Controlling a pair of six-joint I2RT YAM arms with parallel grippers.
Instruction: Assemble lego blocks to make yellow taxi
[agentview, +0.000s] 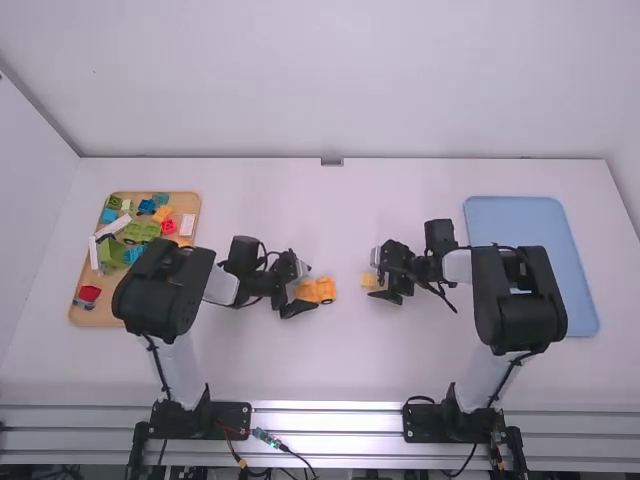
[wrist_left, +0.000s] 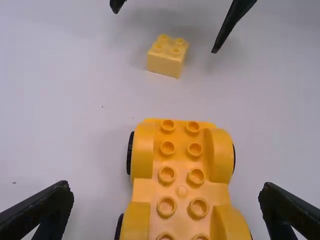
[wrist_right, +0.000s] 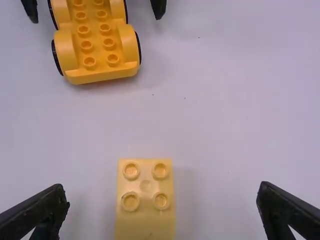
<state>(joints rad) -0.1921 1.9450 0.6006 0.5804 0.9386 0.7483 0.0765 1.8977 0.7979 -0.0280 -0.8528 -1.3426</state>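
In the high view my left gripper (agentview: 302, 290) stands around the orange-yellow wheeled car base (agentview: 322, 290), and my right gripper (agentview: 376, 280) is at a small pale yellow block (agentview: 368, 280). The left wrist view has my left gripper (wrist_left: 166, 200) open, the studded car base (wrist_left: 182, 170) lying between its spread fingers; the yellow block (wrist_left: 167, 56) is farther off, between the right gripper's tips. From the right wrist view, my right gripper (wrist_right: 162, 200) is open, one finger on each side of the yellow block (wrist_right: 145, 200) without touching it. The car base (wrist_right: 95, 40) is beyond.
At the left, a wooden tray (agentview: 83, 290) holds several coloured blocks, including green, blue, red, white and orange ones. A blue tray (agentview: 520, 225) lies on the right, partly under the right arm. White table surface (agentview: 340, 360) lies between the two arms.
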